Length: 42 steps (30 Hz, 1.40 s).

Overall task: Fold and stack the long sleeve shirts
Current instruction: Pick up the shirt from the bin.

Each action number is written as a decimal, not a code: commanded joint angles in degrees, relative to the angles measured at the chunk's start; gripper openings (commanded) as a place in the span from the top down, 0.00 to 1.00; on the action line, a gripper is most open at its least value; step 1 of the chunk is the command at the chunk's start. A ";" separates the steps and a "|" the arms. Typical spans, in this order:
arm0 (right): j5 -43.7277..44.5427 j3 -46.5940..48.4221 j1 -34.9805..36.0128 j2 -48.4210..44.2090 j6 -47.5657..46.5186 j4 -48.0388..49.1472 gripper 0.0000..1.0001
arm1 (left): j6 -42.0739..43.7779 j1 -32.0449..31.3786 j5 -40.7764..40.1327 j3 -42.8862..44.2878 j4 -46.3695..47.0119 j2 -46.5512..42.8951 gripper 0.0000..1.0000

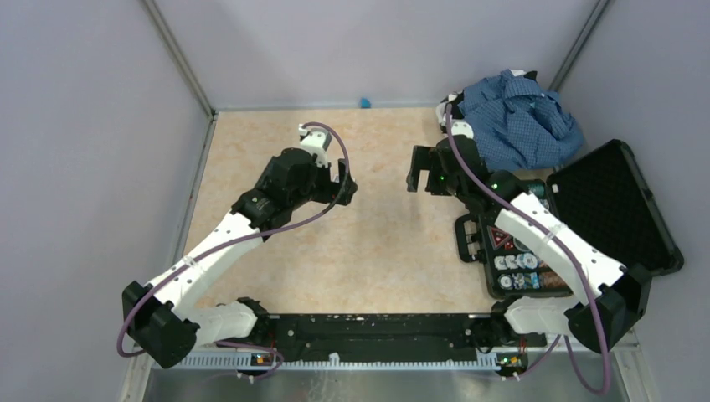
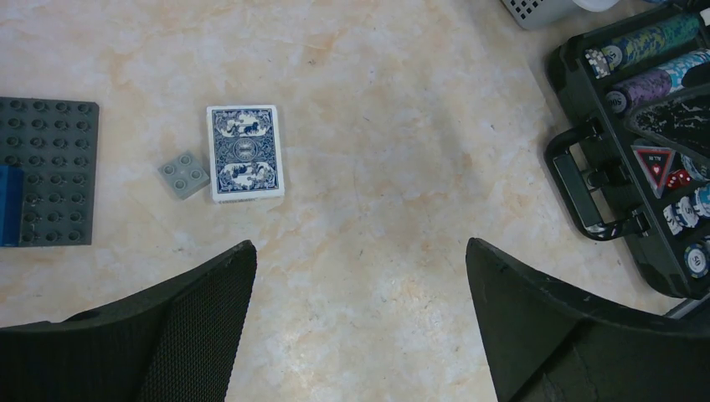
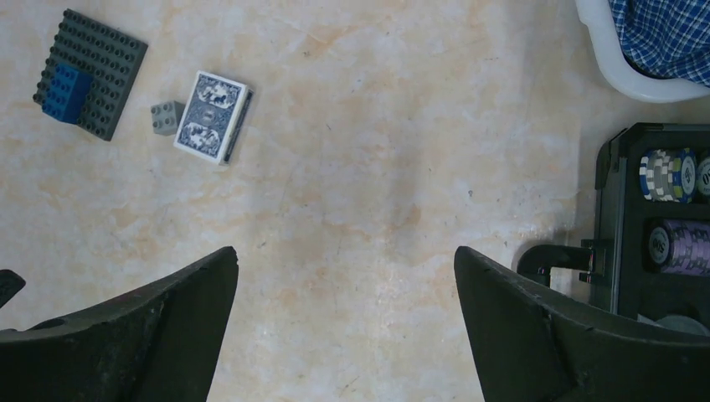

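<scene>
Readiness posture: both arms reach in over the middle of the worktop, and neither has anything in its grasp. The left claw stands at full spread above bare surface. The right claw stands equally wide and faces it from the other side. Wide jaws suit a broad pinch on soft cloth, so this reads as a pre-grasp state.

Task item location: the blue checked shirt lies crumpled and unfolded in a white basket at the far right corner, beyond the right claw and apart from it. Dark material at the basket's left side may be further garments; the views do not settle this. Judged progress: no fold made, no stack begun.

Obstructions: an open hard case holding poker chips occupies the right edge, near the basket. A card deck, a grey brick just beside it, and a baseplate carrying a blue brick lie on the surface. These are likely to limit the folding area.

Surface and room: the worktop is pale marbled beige, smooth and flat. Plain grey wall panels enclose it, joined by metal frame posts.
</scene>
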 commanded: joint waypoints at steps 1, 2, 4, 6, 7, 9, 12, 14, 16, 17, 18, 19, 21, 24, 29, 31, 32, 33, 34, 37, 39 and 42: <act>0.77 5.94 -0.40 2.19 -1.25 0.84 0.01 | 1.14 0.28 0.19 0.59 1.58 -1.31 0.01; 1.02 7.36 -0.63 3.00 -1.62 0.37 0.01 | 1.51 0.29 -0.35 1.12 0.19 -0.91 0.01; 1.35 9.73 -1.65 5.30 -2.27 -0.29 0.01 | 2.59 0.26 -0.41 1.80 -2.34 0.02 0.01; 1.07 12.53 -3.60 7.43 -2.78 -1.06 0.01 | 3.27 0.53 0.59 0.57 -2.20 0.26 0.01; 0.97 14.01 -4.88 8.50 -2.84 -1.47 0.01 | 3.81 0.85 1.58 -0.43 -0.89 0.17 0.01; 1.16 16.45 -7.41 10.27 -3.39 -1.17 0.01 | 4.37 2.17 6.04 -1.72 0.96 0.56 0.01; 1.00 20.49 -11.35 13.28 -3.66 -0.30 0.01 | 4.69 2.83 9.86 -1.75 1.71 2.51 0.01; 3.01 23.45 -14.04 15.84 -5.16 0.44 0.01 | 4.97 2.90 11.64 -1.99 2.19 3.52 0.01; 6.01 27.29 -16.86 18.95 -6.45 -0.35 0.01 | 5.96 2.92 11.97 -2.68 2.82 3.93 0.01; 7.28 29.12 -18.36 20.56 -7.11 -0.43 0.01 | 6.38 2.97 11.55 -3.11 3.08 3.82 0.01; 8.26 30.77 -19.72 22.00 -7.61 -0.40 0.01 | 6.82 2.94 11.17 -3.56 3.18 3.59 0.01; 8.99 32.25 -21.02 23.26 -8.39 -0.09 0.01 | 7.22 3.03 10.78 -3.87 3.23 3.43 0.01; 11.85 34.76 -22.93 25.71 -10.18 0.56 0.01 | 7.50 3.03 10.67 -4.63 3.39 3.02 0.01; 16.57 38.57 -25.43 29.78 -13.01 0.96 0.01 | 7.51 3.02 11.81 -5.30 3.88 2.44 0.01; 18.27 39.59 -29.55 35.30 -14.90 4.16 0.01 | 7.85 3.03 11.89 -5.92 4.07 1.54 0.01; 17.73 40.09 -30.88 38.46 -15.16 4.70 0.01 | 7.95 3.01 11.84 -6.29 4.35 1.27 0.01; 17.45 39.93 -31.46 39.92 -15.42 5.38 0.01 | 7.89 3.05 11.94 -6.41 4.38 1.28 0.01; 16.53 39.86 -32.17 41.48 -15.35 5.90 0.01 | 7.92 3.07 12.11 -6.43 4.45 1.35 0.01; 14.94 39.82 -32.93 43.05 -14.97 6.38 0.01 | 7.93 3.05 12.23 -6.48 4.53 1.44 0.01; 10.30 40.01 -34.88 47.30 -13.22 7.61 0.01 | 7.95 3.10 12.06 -6.57 4.39 1.34 0.01; 6.93 42.21 -35.64 50.21 -12.53 6.66 0.05 | 8.03 3.10 11.83 -6.76 4.38 0.98 0.01; 5.56 49.43 -35.65 52.88 -11.97 2.22 0.28 | 8.13 3.13 11.40 -6.96 4.40 0.54 0.01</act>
